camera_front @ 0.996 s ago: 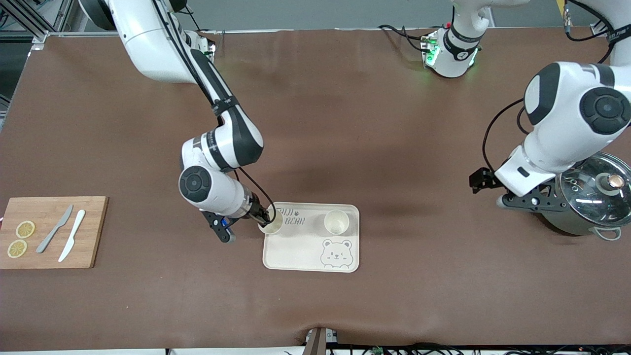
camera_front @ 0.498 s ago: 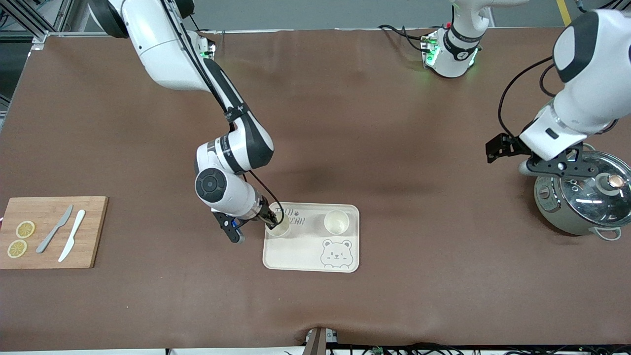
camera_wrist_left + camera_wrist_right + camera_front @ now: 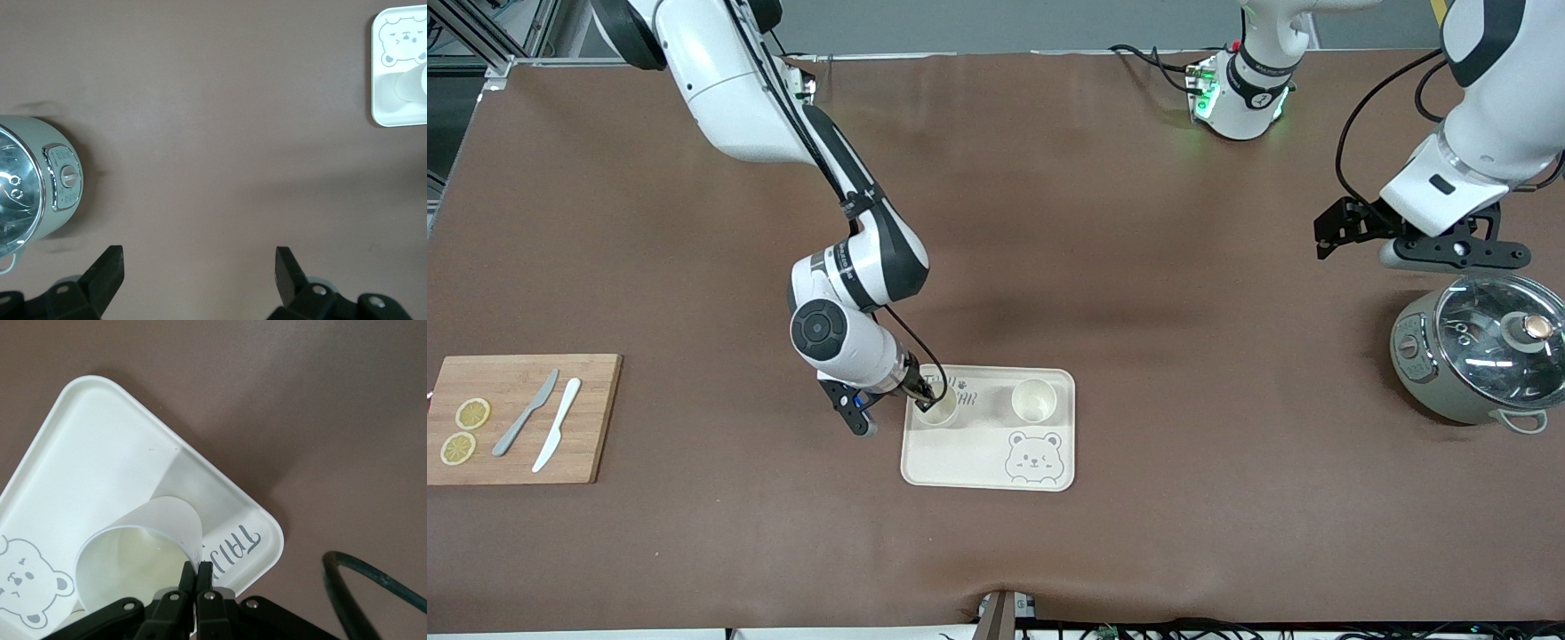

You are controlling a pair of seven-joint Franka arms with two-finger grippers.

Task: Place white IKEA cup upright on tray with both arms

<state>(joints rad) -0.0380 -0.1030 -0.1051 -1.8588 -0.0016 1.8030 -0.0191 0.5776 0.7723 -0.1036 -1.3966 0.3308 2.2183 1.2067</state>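
Now plain white cup [image 3: 939, 410] upright on tray [image 3: 969, 458], rim pinched by right hand [image 3: 925, 402], left hand [image 3: 198, 263] wide.

Both arms [image 3: 756, 107] are glossy white with black joint sections. A black cable [image 3: 911, 342] loops beside the right gripper [image 3: 925, 402]. The base [image 3: 1240, 89] glows green.

Cream-white tray [image 3: 960, 462] with grey bear drawing; white cup [image 3: 940, 411]; brown table [image 3: 1049, 222]

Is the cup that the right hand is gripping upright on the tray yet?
Upright: the cup in the right hand shows its open mouth upward, over the tray. Contact: cannot tell.
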